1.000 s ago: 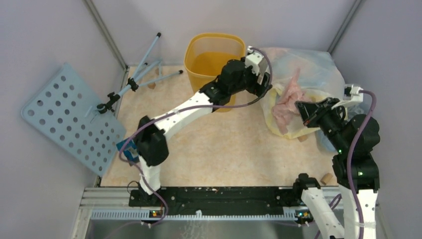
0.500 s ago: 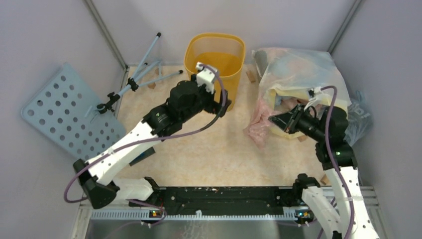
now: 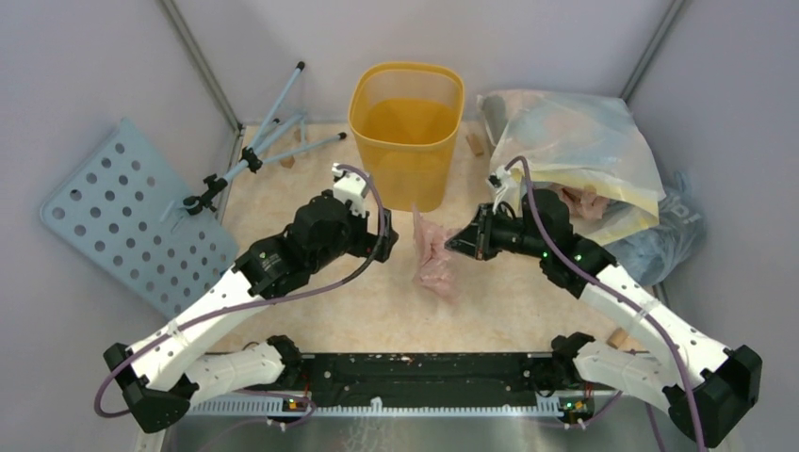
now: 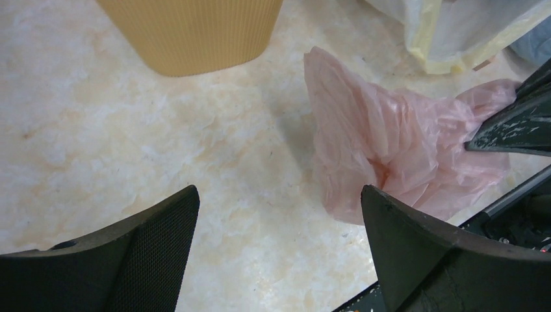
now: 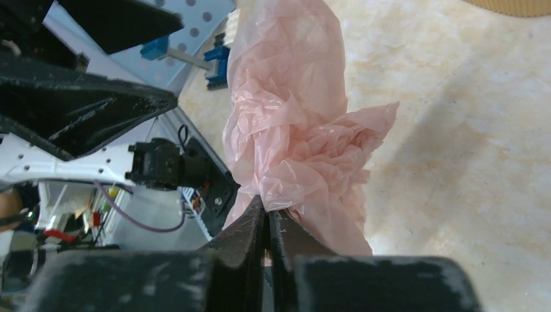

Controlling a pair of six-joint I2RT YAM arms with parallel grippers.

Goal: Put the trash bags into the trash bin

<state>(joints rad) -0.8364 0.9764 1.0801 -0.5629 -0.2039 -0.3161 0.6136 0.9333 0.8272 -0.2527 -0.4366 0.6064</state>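
Observation:
The pale pink trash bag (image 3: 433, 256) hangs crumpled over the middle of the table, in front of the yellow-orange trash bin (image 3: 407, 132). My right gripper (image 3: 454, 243) is shut on the bag's right edge; the right wrist view shows the film (image 5: 292, 136) pinched at the fingertips (image 5: 266, 211). My left gripper (image 3: 388, 243) is open and empty, just left of the bag. The left wrist view shows the bag (image 4: 396, 156) between and beyond its wide-open fingers, with the bin's base (image 4: 195, 32) at the top.
A large whitish-yellow sack (image 3: 575, 141) lies at the back right with a grey-blue bag (image 3: 664, 240) beside it. A blue perforated board (image 3: 132, 221) and a tripod (image 3: 269, 141) stand at the left.
My right gripper has pulled the pink bag out of the sack leftward to the table's middle. My left arm has drawn back from the bin and come down left of the bag.

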